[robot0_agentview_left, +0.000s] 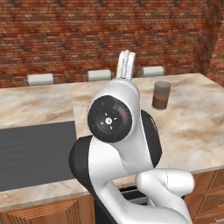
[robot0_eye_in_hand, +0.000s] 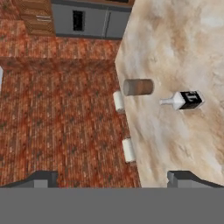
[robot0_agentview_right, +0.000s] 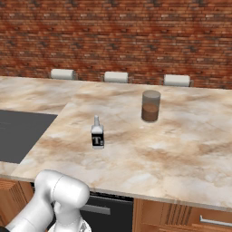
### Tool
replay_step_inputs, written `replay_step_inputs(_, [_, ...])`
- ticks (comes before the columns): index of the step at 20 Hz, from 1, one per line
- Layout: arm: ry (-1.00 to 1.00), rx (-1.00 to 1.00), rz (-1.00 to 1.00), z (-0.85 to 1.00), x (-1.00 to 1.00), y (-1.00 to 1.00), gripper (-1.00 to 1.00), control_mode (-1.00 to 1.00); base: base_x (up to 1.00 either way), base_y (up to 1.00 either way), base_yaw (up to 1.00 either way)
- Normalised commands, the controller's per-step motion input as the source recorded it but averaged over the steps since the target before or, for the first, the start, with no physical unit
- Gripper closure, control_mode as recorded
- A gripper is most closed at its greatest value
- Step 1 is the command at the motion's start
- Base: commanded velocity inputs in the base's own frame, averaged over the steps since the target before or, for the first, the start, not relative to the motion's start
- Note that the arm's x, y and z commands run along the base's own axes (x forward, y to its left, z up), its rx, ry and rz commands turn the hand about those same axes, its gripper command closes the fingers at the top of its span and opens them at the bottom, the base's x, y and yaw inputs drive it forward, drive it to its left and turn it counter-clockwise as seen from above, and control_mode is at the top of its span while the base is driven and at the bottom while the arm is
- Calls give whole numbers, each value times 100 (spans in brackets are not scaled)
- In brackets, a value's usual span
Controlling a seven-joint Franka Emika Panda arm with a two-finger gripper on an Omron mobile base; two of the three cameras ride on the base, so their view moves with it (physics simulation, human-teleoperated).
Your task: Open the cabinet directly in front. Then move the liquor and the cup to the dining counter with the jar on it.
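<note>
The liquor (robot0_agentview_right: 97, 134) stands upright on the dining counter (robot0_agentview_right: 181, 149), free of any grip, near the jar (robot0_agentview_right: 150, 106) but apart from it. In the hand view both lie ahead of the gripper (robot0_eye_in_hand: 116, 177), whose fingers (robot0_eye_in_hand: 43, 178) are spread wide and hold nothing. Delivery of the bottle looks complete; the cup is presumably the remaining item. A good retreat lifts the hand clear and away, avoiding any sweep past bottle or jar.
</note>
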Motion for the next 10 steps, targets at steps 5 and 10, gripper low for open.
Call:
replay_step_inputs(5, [0,-15,11,5,6,32,-100,-100,0,0,0])
replay_step_inputs(10, [1,-9,14,0,4,17,-100,-100,0,0,0])
